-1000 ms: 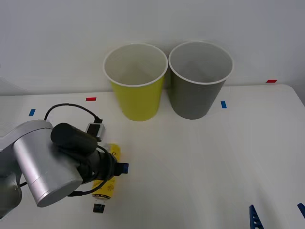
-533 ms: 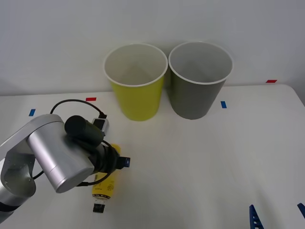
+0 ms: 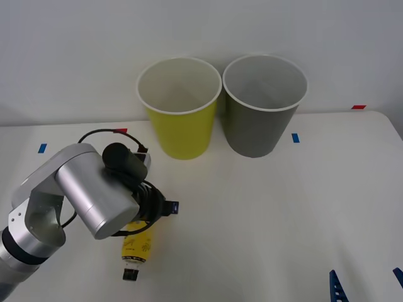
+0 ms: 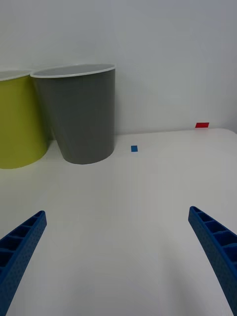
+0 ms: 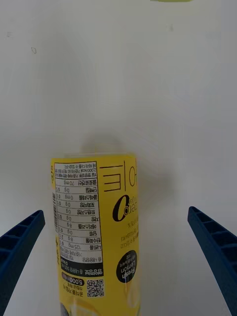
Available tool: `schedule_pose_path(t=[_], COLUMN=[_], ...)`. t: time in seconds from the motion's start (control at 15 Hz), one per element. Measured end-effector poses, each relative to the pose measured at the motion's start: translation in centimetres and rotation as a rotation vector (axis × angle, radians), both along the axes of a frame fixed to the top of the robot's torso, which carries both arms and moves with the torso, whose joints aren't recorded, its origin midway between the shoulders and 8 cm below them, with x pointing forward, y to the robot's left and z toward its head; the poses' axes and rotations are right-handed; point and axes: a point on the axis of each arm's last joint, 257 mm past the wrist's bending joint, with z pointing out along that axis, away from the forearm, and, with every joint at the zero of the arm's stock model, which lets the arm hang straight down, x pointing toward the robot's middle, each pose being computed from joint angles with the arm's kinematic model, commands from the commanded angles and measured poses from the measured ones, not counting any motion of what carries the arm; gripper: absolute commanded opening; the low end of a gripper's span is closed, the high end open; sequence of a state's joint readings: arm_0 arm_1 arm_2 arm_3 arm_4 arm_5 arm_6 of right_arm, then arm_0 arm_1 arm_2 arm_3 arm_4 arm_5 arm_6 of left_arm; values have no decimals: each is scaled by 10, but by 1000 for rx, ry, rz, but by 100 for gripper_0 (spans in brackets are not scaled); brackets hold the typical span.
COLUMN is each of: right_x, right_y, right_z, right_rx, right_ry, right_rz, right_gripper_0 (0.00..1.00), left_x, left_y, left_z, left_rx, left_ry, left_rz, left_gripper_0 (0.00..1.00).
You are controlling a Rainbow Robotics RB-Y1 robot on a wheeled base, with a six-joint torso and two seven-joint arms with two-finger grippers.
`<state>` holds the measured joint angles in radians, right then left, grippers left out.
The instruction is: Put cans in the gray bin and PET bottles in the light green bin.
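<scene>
The PET bottle (image 3: 138, 246), yellow-labelled with a dark cap, lies on the white table (image 3: 264, 214) at the front left. My left arm partly covers it. My left gripper (image 5: 116, 213) is open above it, one blue finger (image 5: 19, 239) on each side and neither touching the bottle (image 5: 96, 222). At the back stand the light green bin (image 3: 182, 135) and, to its right, the gray bin (image 3: 258, 132), touching side by side. My right gripper (image 3: 365, 277) is open and well above the table at the front right, facing the gray bin (image 4: 84, 118) and the light green bin (image 4: 17, 123). Cans are out of view.
Small tape marks lie on the table: red (image 3: 119, 131) and blue (image 3: 42, 148) at the left, blue (image 3: 295, 138) at the right; another red one is on the wall at the right. A white wall (image 3: 75, 50) rises close behind the bins. The table's right edge (image 3: 397, 129) is near.
My left arm has swung forward and to the right over the bottle. The bottle has stayed where it lay. The right gripper has not moved.
</scene>
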<state>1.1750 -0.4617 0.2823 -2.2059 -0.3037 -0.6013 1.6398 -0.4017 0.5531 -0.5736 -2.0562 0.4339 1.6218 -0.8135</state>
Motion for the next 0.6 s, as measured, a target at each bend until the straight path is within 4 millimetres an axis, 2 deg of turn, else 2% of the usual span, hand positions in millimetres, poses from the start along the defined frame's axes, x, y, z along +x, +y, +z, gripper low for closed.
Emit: schedule_pose_path(t=[0.6], right_x=[0], right_y=[0], right_z=[0], right_rx=[0], right_ry=[0], right_rz=[0], right_gripper_0=[100], left_x=[11], left_y=[8], left_z=[-21], left_rx=[36], left_ry=[48], left_rz=[22], left_gripper_0=[100])
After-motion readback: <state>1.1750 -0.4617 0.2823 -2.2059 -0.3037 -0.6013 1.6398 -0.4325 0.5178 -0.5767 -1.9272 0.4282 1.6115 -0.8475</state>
